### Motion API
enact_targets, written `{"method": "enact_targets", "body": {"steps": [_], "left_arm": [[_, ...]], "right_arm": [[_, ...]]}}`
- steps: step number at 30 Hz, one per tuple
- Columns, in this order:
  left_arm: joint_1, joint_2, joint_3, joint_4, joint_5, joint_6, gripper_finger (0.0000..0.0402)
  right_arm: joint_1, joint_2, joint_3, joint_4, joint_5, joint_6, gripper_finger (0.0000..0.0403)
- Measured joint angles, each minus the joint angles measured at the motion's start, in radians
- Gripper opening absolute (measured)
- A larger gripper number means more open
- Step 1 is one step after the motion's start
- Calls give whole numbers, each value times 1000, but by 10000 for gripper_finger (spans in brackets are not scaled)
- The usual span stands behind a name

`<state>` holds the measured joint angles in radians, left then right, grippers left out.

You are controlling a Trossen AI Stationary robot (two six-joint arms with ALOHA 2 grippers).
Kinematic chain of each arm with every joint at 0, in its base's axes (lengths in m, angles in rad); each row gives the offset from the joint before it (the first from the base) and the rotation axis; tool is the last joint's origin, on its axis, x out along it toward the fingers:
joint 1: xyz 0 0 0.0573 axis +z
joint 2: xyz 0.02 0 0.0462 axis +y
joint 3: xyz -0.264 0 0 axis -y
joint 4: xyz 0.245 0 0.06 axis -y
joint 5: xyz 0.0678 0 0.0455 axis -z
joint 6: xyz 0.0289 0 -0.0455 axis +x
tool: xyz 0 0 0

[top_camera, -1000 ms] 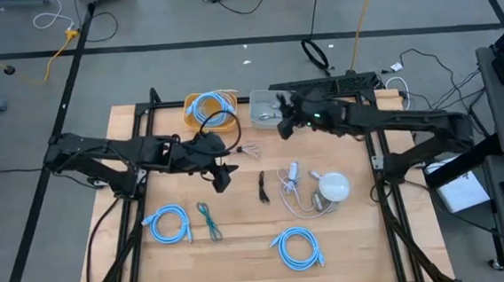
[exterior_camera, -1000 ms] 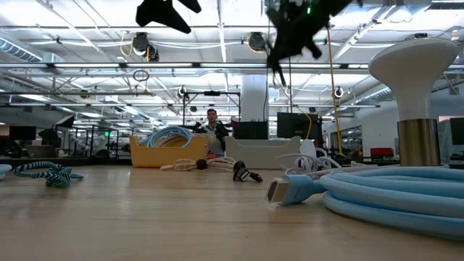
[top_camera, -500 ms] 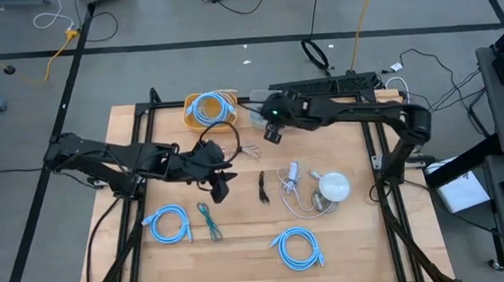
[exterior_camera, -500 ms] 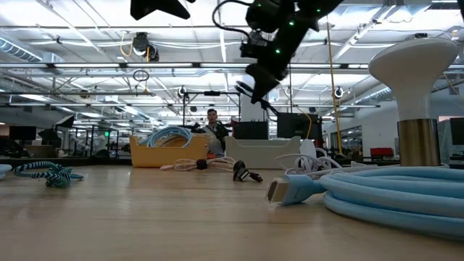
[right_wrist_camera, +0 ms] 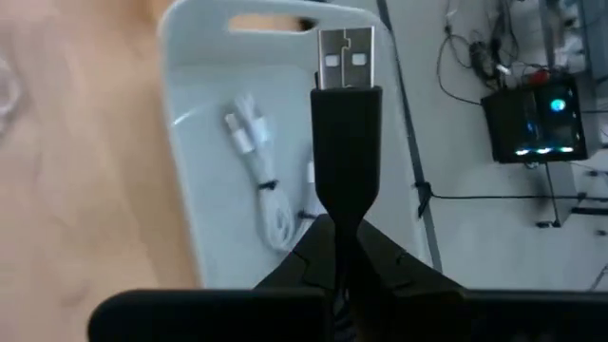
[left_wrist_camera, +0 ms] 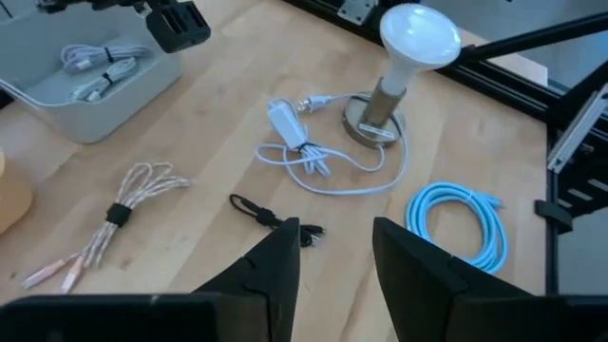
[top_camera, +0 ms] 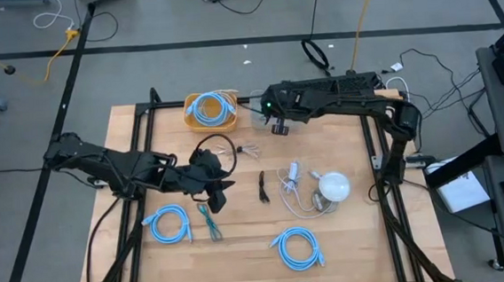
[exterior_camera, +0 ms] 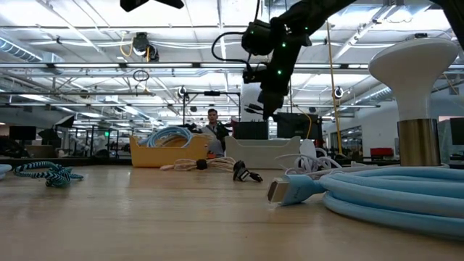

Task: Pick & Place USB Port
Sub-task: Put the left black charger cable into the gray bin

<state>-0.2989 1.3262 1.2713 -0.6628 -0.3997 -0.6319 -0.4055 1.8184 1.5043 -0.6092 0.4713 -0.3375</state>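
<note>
The right pincer (right_wrist_camera: 344,249) is clamped on a black USB cable (right_wrist_camera: 347,142), whose flat metal plug points over a pale grey plastic tray (right_wrist_camera: 195,190) holding coiled white cables (right_wrist_camera: 258,180), in the upper middle of the high view. The left pincer (left_wrist_camera: 332,249), at centre-left of that view, hangs with fingers parted and apparently empty above the pale wooden table (top_camera: 365,231), near a small black cable (left_wrist_camera: 275,217).

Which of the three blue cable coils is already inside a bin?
The coil in the yellow bin at the table's far edge. The other two blue coils lie loose on the bare wood: one near the left arm, one at the near edge.
</note>
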Motion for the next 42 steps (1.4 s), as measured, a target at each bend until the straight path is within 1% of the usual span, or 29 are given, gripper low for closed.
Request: {"method": "enact_targets", "body": {"steps": [6, 13, 15, 18, 27, 33, 40, 42], "left_arm": [[0, 0, 0, -1, -12, -2, 136], [0, 0, 0, -1, -12, -2, 136], [0, 0, 0, -2, -12, -2, 136], [0, 0, 0, -12, -12, -2, 136], [0, 0, 0, -32, -12, -9, 136], [0, 0, 0, -33, -11, -14, 136], [0, 0, 0, -47, -11, -29, 136], [0, 0, 0, -47, -11, -32, 136]], "right_arm": [[-25, -2, 1, 20, -3, -12, 1], [-25, -2, 1, 21, -4, -34, 6], [-25, -2, -1, 23, -23, -32, 8], [-25, -2, -29, 39, -57, -16, 3], [-25, -2, -154, 127, -28, 14, 2], [-25, -2, -184, 165, -31, 19, 1], [-25, -2, -186, 199, -84, 30, 1], [-25, -2, -186, 200, -83, 32, 1]]}}
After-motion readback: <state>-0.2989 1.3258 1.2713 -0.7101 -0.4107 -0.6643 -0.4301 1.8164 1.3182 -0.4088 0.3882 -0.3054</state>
